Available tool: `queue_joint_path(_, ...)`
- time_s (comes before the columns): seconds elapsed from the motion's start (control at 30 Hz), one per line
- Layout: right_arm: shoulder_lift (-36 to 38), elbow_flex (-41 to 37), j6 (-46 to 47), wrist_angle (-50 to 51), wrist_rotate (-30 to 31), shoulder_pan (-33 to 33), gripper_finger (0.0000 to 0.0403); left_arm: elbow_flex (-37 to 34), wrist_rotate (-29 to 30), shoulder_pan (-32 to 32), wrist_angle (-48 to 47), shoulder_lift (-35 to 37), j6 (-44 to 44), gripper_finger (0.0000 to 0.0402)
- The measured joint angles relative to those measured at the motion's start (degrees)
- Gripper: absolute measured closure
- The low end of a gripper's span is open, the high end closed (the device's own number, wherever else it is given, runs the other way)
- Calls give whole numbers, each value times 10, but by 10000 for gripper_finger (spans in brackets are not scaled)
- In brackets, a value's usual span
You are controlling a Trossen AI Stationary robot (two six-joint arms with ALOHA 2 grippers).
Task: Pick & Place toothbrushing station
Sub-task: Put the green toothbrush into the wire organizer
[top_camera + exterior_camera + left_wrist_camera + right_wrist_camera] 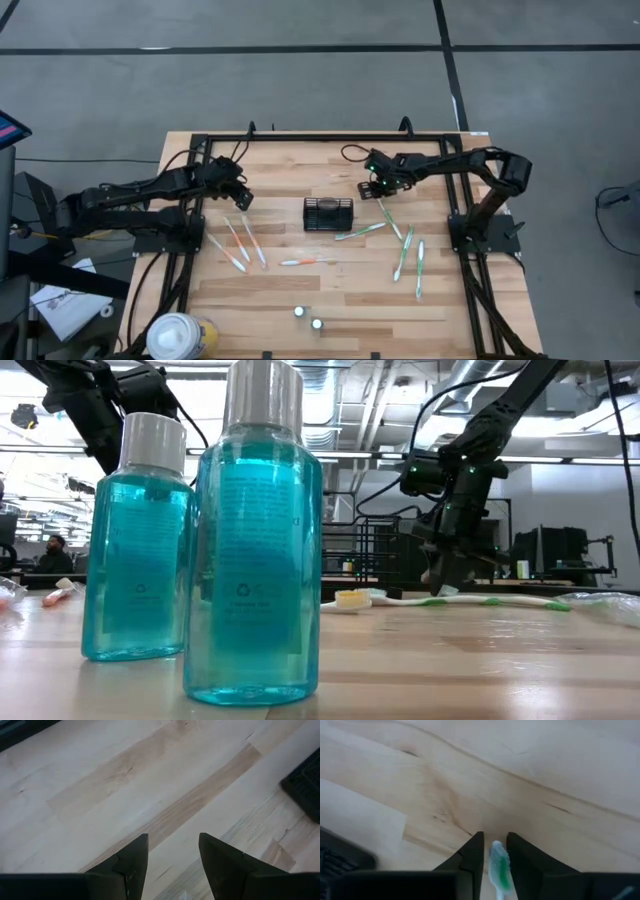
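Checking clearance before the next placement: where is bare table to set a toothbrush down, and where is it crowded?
Bare wood runs along the table's far edge, behind the black mesh holder and between the left gripper and right gripper, which is closing on a green toothbrush. Crowded: toothbrushes left and right of the holder, two bottles near front.

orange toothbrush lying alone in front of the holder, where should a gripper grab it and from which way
Grip the orange toothbrush at mid-handle, coming straight down from above with the fingers set across its length. It lies flat on the table, running left to right, with bare wood on both long sides, so the thin handle offers the only narrow span. The left gripper, open and empty, looks better placed; the right gripper already has a green toothbrush between its fingers.
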State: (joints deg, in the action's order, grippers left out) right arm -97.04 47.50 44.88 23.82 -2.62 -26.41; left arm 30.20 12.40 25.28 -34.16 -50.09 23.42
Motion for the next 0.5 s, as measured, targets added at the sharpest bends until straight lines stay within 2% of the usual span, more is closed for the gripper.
queue_joint_path(0.17, -2, 20, -25, 21, -12, -21, 392, 0, 0, 0, 0, 0, -3, 231)
queue_joint_path(0.5, -4, 73, -65, 11, -32, -46, 403, 0, 3, 0, 4, 0, 0, 231)
